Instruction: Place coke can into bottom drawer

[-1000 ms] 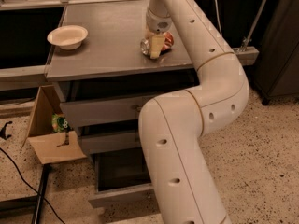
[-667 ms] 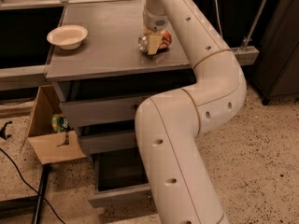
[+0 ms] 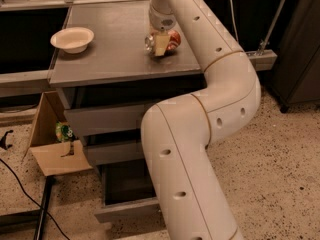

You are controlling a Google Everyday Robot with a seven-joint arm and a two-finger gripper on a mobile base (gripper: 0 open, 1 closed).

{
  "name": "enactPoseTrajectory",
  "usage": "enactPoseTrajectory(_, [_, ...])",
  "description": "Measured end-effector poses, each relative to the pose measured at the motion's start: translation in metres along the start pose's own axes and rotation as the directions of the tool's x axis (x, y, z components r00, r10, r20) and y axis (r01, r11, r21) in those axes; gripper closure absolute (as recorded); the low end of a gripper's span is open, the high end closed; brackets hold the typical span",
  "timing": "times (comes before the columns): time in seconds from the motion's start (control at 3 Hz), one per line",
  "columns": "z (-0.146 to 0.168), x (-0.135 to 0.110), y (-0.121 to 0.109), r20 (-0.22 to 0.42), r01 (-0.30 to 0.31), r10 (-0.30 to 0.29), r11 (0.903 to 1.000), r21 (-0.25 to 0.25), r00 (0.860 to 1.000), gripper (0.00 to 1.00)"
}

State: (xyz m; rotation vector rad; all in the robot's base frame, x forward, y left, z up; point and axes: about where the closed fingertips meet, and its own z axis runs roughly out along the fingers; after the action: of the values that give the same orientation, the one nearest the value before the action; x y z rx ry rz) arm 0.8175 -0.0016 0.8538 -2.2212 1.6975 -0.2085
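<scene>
The coke can (image 3: 172,39), red with a silver end, lies on its side at the right of the grey cabinet top (image 3: 110,59). My gripper (image 3: 161,43) comes down on it from above, one tan finger crossing the can's middle, and appears shut on it. The can looks slightly raised off the top. The bottom drawer (image 3: 127,210) is pulled open below, showing a dark inside; my white arm hides its right part. The two shallower drawers above it are closed.
A white bowl (image 3: 72,39) sits at the left of the cabinet top. An open cardboard box (image 3: 55,156) holding a green object (image 3: 64,132) stands on the floor to the cabinet's left. A black cable (image 3: 20,176) runs across the speckled floor.
The gripper and the coke can have shifted together a little left and up. The bowl has stayed in place.
</scene>
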Motion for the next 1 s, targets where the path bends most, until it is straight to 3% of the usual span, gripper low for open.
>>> enactPoseTrajectory(0.33, [-0.010, -0.004, -0.005, 0.017, 0.004, -0.004, 0.9997, 0.026, 1.000, 1.00])
enactPoseTrajectory(1.0, [-0.084, -0.003, -0.005, 0.078, 0.005, -0.014, 0.9937, 0.112, 0.997, 1.00])
